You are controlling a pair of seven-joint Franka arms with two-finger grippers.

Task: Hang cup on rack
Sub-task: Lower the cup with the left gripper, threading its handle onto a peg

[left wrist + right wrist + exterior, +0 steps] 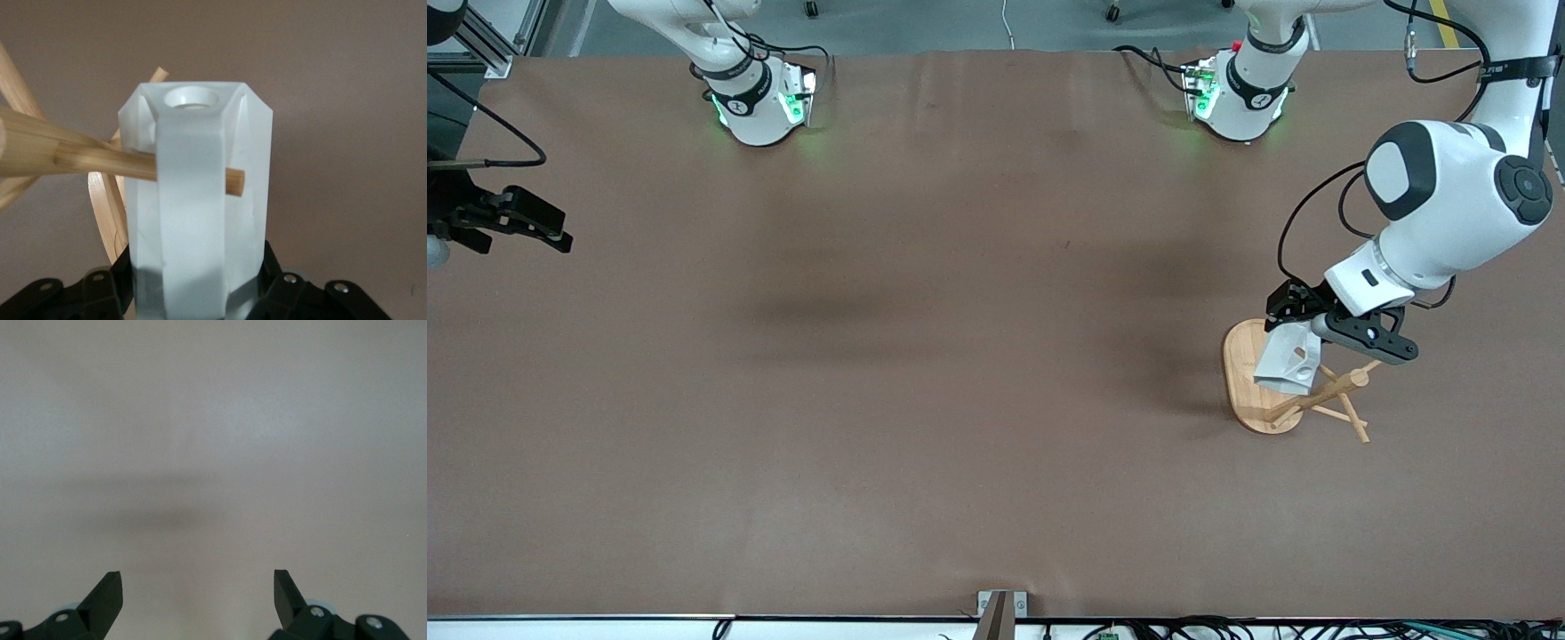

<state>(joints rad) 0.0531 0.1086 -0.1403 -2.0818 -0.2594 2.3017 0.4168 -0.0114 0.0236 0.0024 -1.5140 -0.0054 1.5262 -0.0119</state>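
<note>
Left gripper [1294, 331] clamped on cup [1286, 363] over rack [1249, 378], peg [147, 165] already through handle hole. Looks light, rigid, matte so low slip; best held by flat body facets. Right gripper [534, 222] waits wide open, empty, over table [925, 356] edge.

A high front camera faced my bases across the table [925, 356]. My left wrist camera sat close against the cup [200, 200] and rack [40, 150], both also visible from the front. My right wrist camera looked down on bare tabletop.
</note>
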